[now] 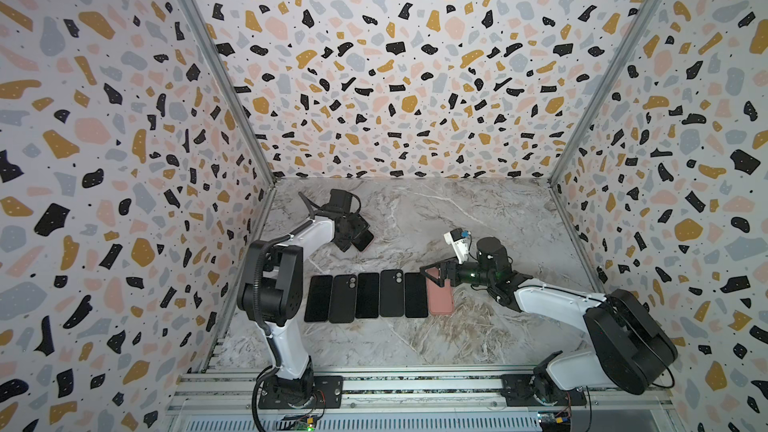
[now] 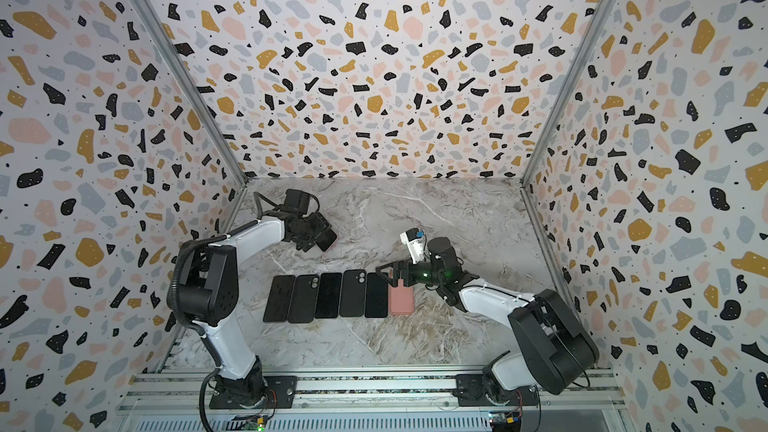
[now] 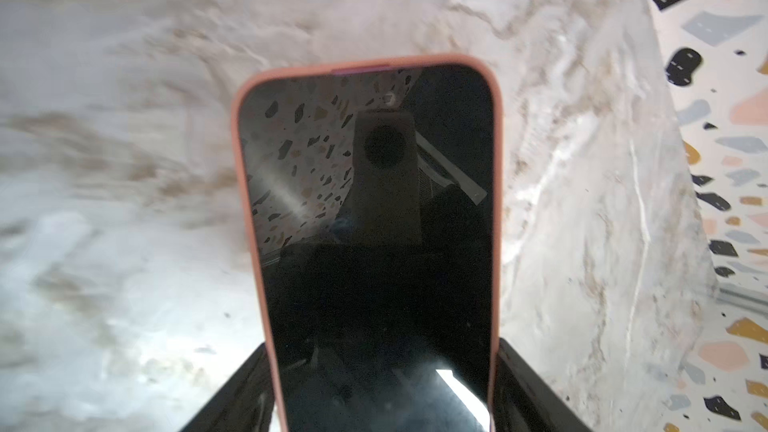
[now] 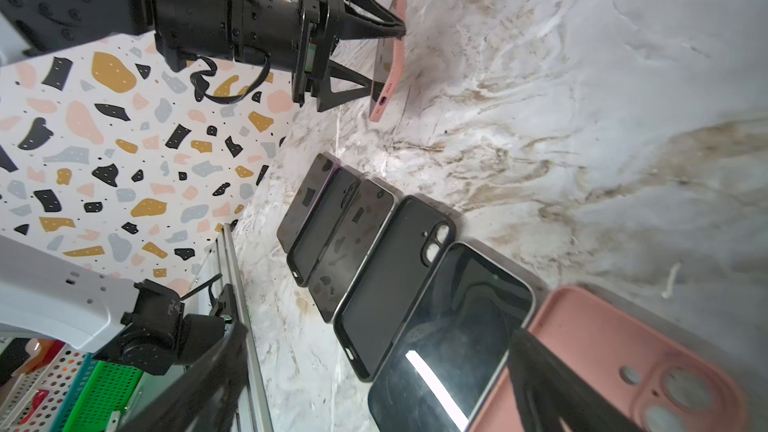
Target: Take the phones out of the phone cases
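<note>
Left wrist view puts it plainly: the left gripper [image 3: 374, 405] is pinching the phone [image 3: 365, 243] across its width. One of its fingers [image 3: 528, 392] presses on each long side of the pink case [image 3: 243, 201] wrapped around it, and the dark screen faces the camera. In both top views that phone sits left of centre on the marble table [image 1: 478, 209], well in from the left wall [image 1: 124, 201] and just behind the other phones. From the right wrist view it is tilted on edge low over the marble, though I cannot tell whether its lower end touches. The right gripper [image 1: 431, 277] is spread wide with nothing between its jaws. It hangs over the far end of an empty pink case [image 1: 442, 303] lying flat, and I cannot tell whether it touches it. That case closes the right end of a row of dark phones and cases [image 1: 368, 295], laid side by side with edges touching or nearly so. Bare marble runs between the two grippers, back to the rear wall, out to the right of the row and along the front edge.
</note>
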Action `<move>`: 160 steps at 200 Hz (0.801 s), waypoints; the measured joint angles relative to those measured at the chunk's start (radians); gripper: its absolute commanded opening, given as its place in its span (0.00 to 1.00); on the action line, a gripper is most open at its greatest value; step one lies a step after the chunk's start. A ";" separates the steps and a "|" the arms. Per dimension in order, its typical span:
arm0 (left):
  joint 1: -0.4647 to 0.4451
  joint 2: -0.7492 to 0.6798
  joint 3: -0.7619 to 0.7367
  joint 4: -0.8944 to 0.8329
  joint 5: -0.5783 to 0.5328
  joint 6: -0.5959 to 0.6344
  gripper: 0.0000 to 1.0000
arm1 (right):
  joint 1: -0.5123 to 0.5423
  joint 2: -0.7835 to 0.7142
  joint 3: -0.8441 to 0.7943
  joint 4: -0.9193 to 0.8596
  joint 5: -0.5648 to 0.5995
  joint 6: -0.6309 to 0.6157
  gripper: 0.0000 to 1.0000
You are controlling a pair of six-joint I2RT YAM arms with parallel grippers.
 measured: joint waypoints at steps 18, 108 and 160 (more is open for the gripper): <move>-0.051 -0.013 -0.011 0.027 0.001 -0.016 0.47 | 0.011 0.061 0.038 0.043 -0.010 0.026 0.95; -0.262 -0.052 -0.118 0.150 -0.005 -0.101 0.46 | 0.056 0.298 0.187 0.119 0.021 0.097 0.84; -0.332 -0.061 -0.156 0.212 -0.006 -0.127 0.46 | 0.056 0.367 0.199 0.120 0.064 0.123 0.75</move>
